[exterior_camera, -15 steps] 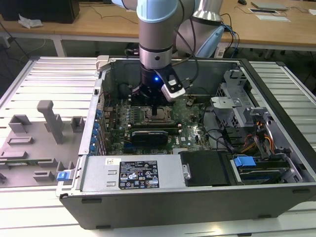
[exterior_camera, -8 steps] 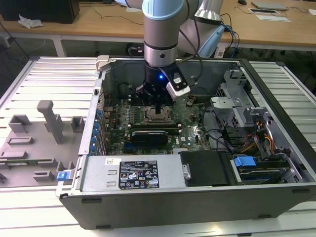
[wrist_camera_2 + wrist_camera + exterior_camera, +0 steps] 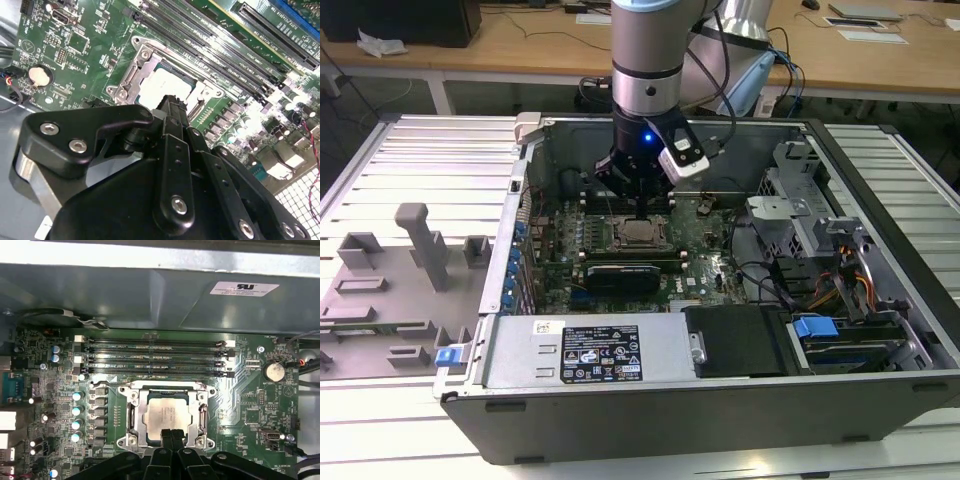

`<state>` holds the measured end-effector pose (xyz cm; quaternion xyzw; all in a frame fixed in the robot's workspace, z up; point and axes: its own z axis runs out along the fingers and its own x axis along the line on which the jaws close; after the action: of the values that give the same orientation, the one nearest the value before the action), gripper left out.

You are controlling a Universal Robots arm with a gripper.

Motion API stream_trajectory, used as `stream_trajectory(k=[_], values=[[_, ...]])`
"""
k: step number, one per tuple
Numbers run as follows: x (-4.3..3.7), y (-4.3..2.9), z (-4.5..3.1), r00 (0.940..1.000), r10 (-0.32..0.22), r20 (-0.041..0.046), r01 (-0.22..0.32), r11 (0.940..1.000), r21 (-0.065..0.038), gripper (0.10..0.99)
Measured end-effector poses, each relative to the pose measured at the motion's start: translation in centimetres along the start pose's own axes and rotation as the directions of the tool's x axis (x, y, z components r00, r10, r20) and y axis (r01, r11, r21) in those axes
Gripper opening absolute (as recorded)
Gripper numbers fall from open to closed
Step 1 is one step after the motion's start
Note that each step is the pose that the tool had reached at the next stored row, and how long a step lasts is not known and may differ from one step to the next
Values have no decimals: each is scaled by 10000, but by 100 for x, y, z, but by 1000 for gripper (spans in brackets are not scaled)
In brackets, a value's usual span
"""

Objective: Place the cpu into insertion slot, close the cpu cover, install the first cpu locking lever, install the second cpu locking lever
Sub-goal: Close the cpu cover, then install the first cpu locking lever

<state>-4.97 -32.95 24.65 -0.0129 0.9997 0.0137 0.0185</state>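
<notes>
Inside the computer case (image 3: 620,420), arm (image 3: 647,60) vertical, end effector (image 3: 172,432) narrow, fingertips (image 3: 166,436) together, just above the seated cpu (image 3: 167,412).

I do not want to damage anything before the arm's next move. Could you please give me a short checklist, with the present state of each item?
1. The chip lies flat in its place: ok.
2. The cover is down around the chip: ok.
3. The cover is locked down: cannot tell.
4. The gripper is shut, tips at the cover's edge: ok.
5. The memory slots are apart from the gripper: ok.
</notes>
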Motion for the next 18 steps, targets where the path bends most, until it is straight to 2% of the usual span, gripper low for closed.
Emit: stream_trajectory(k=[13, 14, 16, 18], values=[[6, 0, 0, 10000, 3, 1, -3, 10000, 3, 106], [37, 1, -2, 10000, 0, 0, 0, 10000, 2, 106], [149, 4, -6, 10000, 0, 6, 0, 10000, 2, 106], [214, 5, -8, 10000, -1, 10, 1, 10000, 1, 106]])
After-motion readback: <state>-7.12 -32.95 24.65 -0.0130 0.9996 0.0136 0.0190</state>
